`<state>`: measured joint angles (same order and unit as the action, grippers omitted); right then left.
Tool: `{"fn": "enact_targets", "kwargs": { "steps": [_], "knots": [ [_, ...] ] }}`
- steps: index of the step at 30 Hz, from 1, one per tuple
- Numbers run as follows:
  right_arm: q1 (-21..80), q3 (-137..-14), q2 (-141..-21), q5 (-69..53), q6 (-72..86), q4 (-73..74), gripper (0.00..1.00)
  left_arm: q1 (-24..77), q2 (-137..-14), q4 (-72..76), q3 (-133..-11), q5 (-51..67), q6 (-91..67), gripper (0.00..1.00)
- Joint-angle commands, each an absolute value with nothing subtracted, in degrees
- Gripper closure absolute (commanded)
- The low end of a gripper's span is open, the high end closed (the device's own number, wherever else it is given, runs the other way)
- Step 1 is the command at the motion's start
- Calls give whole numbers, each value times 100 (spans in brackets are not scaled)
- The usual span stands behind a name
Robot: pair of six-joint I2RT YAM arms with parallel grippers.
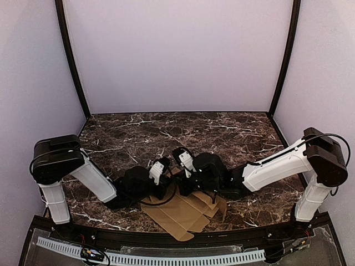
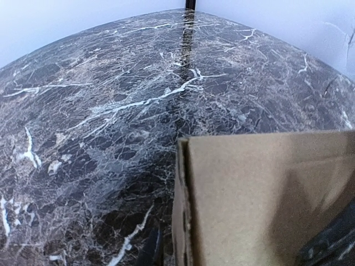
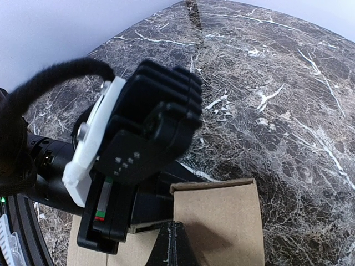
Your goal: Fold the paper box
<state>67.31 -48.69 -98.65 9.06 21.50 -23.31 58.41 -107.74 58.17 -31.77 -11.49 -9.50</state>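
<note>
Paper box (image 1: 183,213) lies on the marble table (image 1: 222,133) at the near edge, between the two arm bases. Most of it is still a flat sheet. Both arms reach in low over its far edge and meet there.

Right pincer (image 3: 175,246): jaws together. In the right wrist view its dark tip sits against a brown panel of the box that stands up from the sheet. I cannot tell whether the tip pinches the panel or only touches it.

Left pincer (image 1: 166,185): just left of the right one, at the same far edge of the cardboard. In the left wrist view a raised panel with a sharp vertical fold fills the lower right. Only dark slivers show at the bottom of that view, one on each side of the fold. These jaws are slightly apart; I cannot tell whether they hold the cardboard.

From the right wrist view, the left arm's black wrist housing with its white plate looms just left of the raised panel.
</note>
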Motion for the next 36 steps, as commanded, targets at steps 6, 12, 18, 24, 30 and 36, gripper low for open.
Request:
{"fn": "enact_targets", "kwargs": {
  "steps": [6,12,18,24,30,36],
  "knots": [
    [6792,-4895,-9575,1053,2041,-2134,100,5862,-10405,5494,-3168,-1125,-850,99],
    [6783,-4979,-9079,1208,1893,-1801,89,5882,-10157,5086,-3205,-1470,-792,99],
    [6760,-4987,-8419,1314,1550,-1240,60,5884,-9849,4183,-3401,-2094,-884,99],
    [6640,-4619,-7625,1540,1502,-622,53,5880,-9673,3033,-3736,-2765,-1336,99],
    [6549,-4310,-6999,1487,1720,-26,63,5881,-9300,2107,-3790,-2947,-2215,99],
    [6470,-4179,-6832,1285,2126,394,100,5880,-8994,1355,-3869,-2821,-3054,99]
  ]
}}
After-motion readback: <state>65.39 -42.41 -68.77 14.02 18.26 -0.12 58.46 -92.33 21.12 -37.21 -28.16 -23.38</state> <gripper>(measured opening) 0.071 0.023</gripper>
